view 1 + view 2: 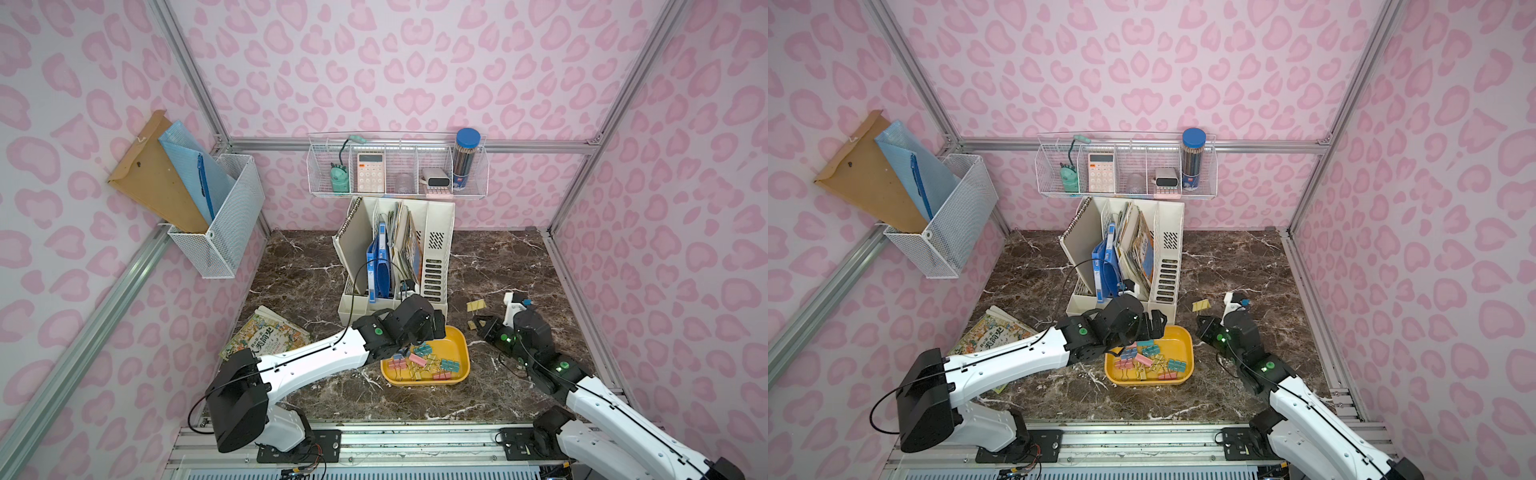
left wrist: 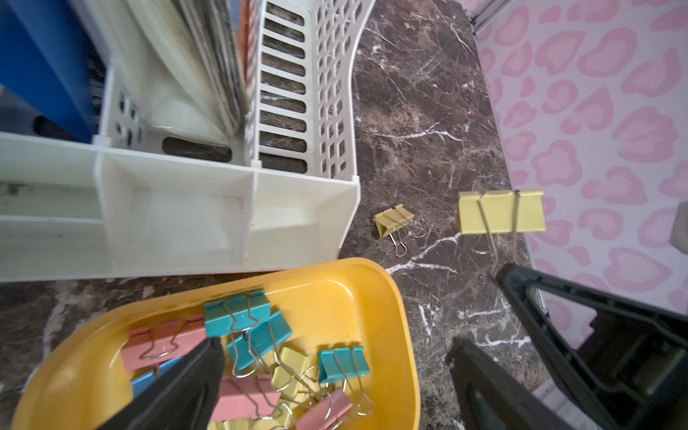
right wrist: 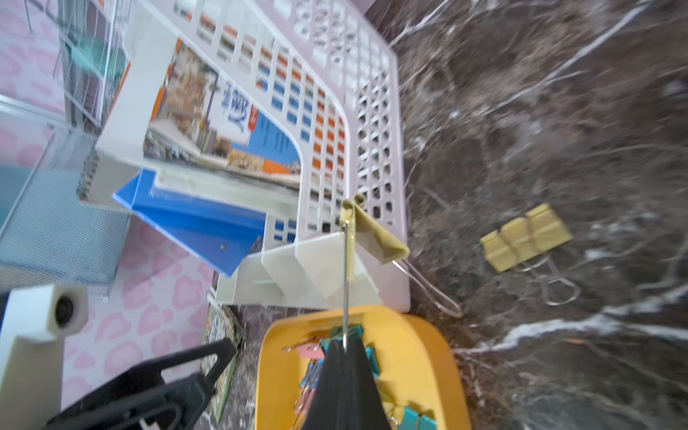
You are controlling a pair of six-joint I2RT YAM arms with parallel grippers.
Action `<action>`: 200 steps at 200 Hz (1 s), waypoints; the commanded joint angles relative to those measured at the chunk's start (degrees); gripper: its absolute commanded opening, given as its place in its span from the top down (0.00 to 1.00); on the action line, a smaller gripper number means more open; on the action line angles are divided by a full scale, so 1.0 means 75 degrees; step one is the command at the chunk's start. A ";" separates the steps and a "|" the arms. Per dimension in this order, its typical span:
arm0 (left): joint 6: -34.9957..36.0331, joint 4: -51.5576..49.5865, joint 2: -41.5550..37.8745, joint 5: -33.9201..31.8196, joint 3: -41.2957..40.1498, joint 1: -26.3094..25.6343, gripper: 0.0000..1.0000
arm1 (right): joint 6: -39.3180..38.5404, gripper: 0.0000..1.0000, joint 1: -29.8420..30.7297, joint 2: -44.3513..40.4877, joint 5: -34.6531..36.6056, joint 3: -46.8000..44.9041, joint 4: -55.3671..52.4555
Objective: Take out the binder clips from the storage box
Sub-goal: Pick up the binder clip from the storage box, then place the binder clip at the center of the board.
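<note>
Top views: the left arm [image 1: 316, 353] covers the far left corner of the storage box [image 1: 453, 345], and the left gripper [image 2: 333, 342] is hard to read there. The left wrist view settles it: jaws wide apart, hovering over the binder clips [image 2: 260, 335] heaped in the box. One finger [image 2: 186, 383] overlaps a pink clip [image 2: 163, 342]; contact cannot be told.

Right gripper [image 3: 346, 348]: pinched tight on the wire handle of a yellow clip [image 3: 372, 232], which is held out ahead of the fingertips beside the box. In the top views that clip is plainly visible.

A second yellow clip [image 1: 476, 305] lies loose on the marble table [image 1: 519, 270], near the file organiser [image 1: 436, 249].

The right wrist view is smeared, so the magazine [image 3: 231, 123] lettering is unreadable. The book [image 1: 266, 336] cover has Chinese characters, too small to read.
</note>
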 commanded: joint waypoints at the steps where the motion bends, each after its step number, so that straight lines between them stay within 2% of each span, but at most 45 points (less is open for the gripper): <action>1: 0.0402 0.0139 0.0463 0.0718 0.0471 -0.0035 0.01 | -0.0610 1.00 -0.1508 -0.0016 -0.1612 -0.0251 -0.0163; 26: 0.0570 -0.0328 0.1266 0.0925 0.1383 -0.0179 0.01 | -0.1154 1.00 -0.3269 0.0718 -0.3561 -0.0477 0.0337; 63: 0.0702 -0.0796 0.2133 0.1074 0.2373 -0.0357 0.01 | -0.1475 1.00 -0.4388 0.2022 -0.4798 -0.0472 0.0870; 123: 0.0668 -0.0717 0.2471 0.1280 0.2650 -0.0369 0.01 | -0.1430 1.00 -0.4678 0.4001 -0.5664 -0.0230 0.1724; 191: 0.0668 -0.0704 0.2441 0.1210 0.2602 -0.0369 0.01 | -0.1044 1.00 -0.4682 0.4474 -0.5324 -0.0439 0.2245; 200: 0.0668 -0.0715 0.2438 0.1198 0.2603 -0.0369 0.01 | -0.1067 0.97 -0.4682 0.4539 -0.5380 -0.0435 0.2263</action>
